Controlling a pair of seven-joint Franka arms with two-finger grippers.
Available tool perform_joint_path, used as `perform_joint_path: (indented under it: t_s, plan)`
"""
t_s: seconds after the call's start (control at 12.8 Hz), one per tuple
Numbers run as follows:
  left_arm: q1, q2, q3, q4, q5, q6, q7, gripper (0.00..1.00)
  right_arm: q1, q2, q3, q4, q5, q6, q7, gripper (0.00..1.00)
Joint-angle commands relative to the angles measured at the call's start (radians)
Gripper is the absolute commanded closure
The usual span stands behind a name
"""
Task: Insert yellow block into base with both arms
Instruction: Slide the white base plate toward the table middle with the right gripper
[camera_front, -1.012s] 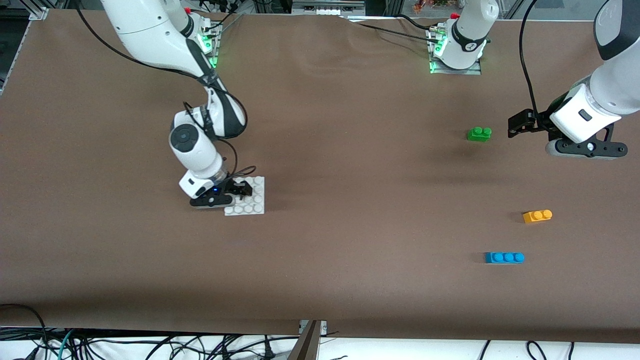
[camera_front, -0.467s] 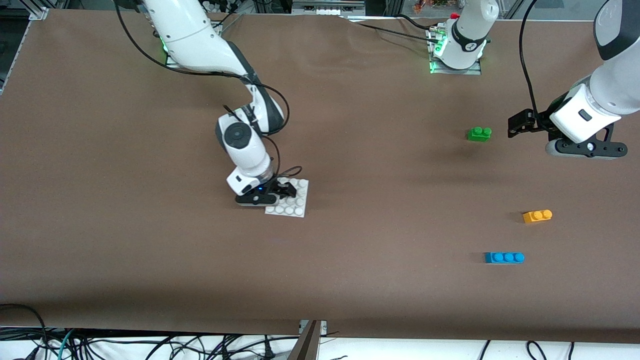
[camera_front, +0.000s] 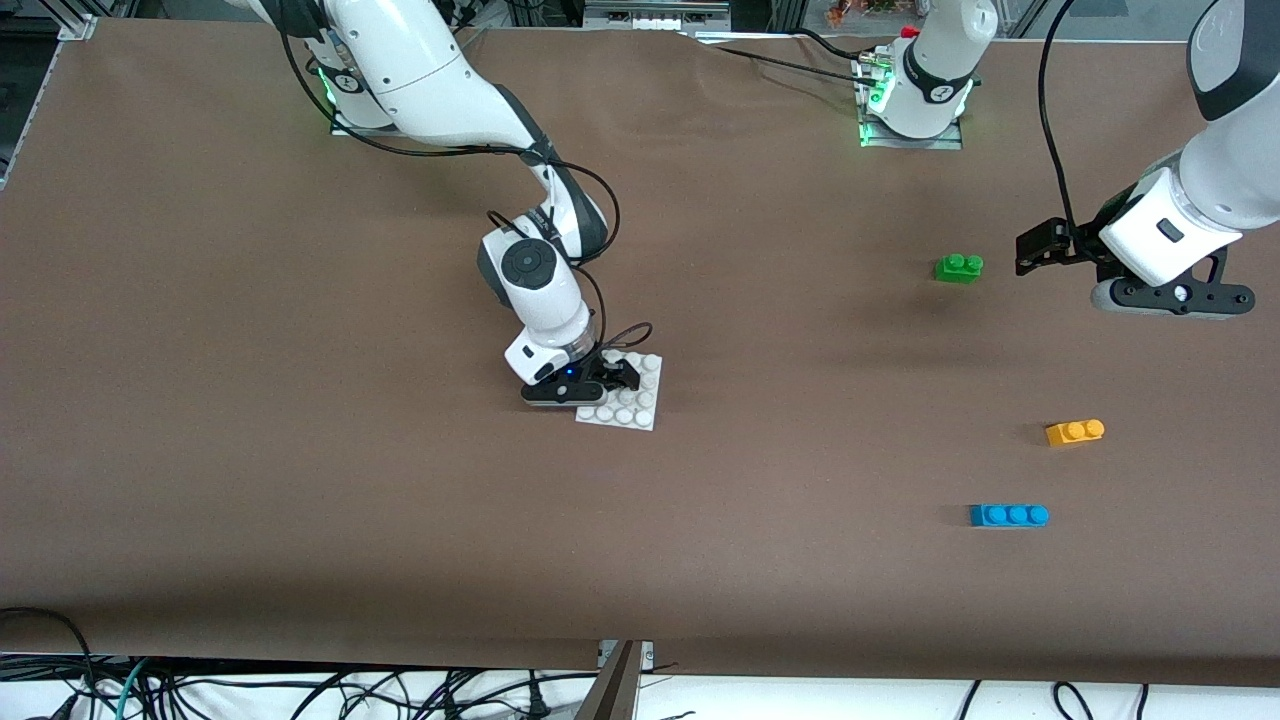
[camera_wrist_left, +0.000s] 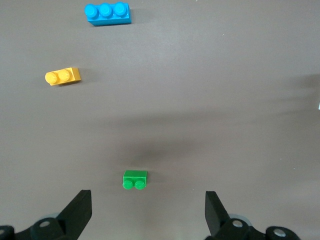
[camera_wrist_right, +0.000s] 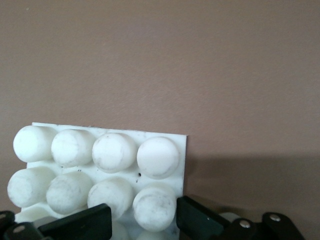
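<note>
Front view | right claw (camera_front: 612, 378) clamps studded white base (camera_front: 630, 405) | left claw (camera_front: 1040, 247) apart

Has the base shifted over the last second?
Yes. The base, clamped in the right end effector, has travelled along the table toward the left arm's end, closing on the green brick, which has stayed put.

We looked down from high across the table (camera_front: 300, 520), facing both arm bases. Our left wrist camera hung well above the green brick (camera_wrist_left: 135, 179), which the front view (camera_front: 959, 267) shared. Our right wrist camera sat very close to the base (camera_wrist_right: 100, 165), also shared (camera_front: 635, 405).
</note>
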Motion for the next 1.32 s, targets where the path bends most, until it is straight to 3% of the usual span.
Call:
perform_joint_path:
  t_s: [0.0, 0.47, 0.62, 0.93, 1.25]
  plan:
    - [0.01, 0.009, -0.006, 0.028, -0.022, -0.024, 0.011, 0.0, 0.049, 0.059, 0.008, 0.058, 0.013, -0.009, 0.018, 0.37]
    - [0.013, 0.009, -0.006, 0.028, -0.022, -0.027, 0.011, 0.0, 0.118, 0.096, 0.008, 0.133, 0.02, -0.011, 0.025, 0.37]
    - [0.013, 0.009, -0.006, 0.028, -0.024, -0.028, 0.011, 0.0, 0.114, 0.086, 0.008, 0.165, 0.024, -0.082, 0.025, 0.36]
    - [0.014, 0.009, -0.006, 0.028, -0.022, -0.03, 0.012, 0.0, 0.097, 0.009, 0.0, 0.225, 0.028, -0.259, 0.043, 0.16]
    - [0.016, 0.009, -0.004, 0.027, -0.024, -0.031, 0.011, 0.0, 0.011, -0.164, 0.004, 0.215, 0.025, -0.505, 0.009, 0.02]
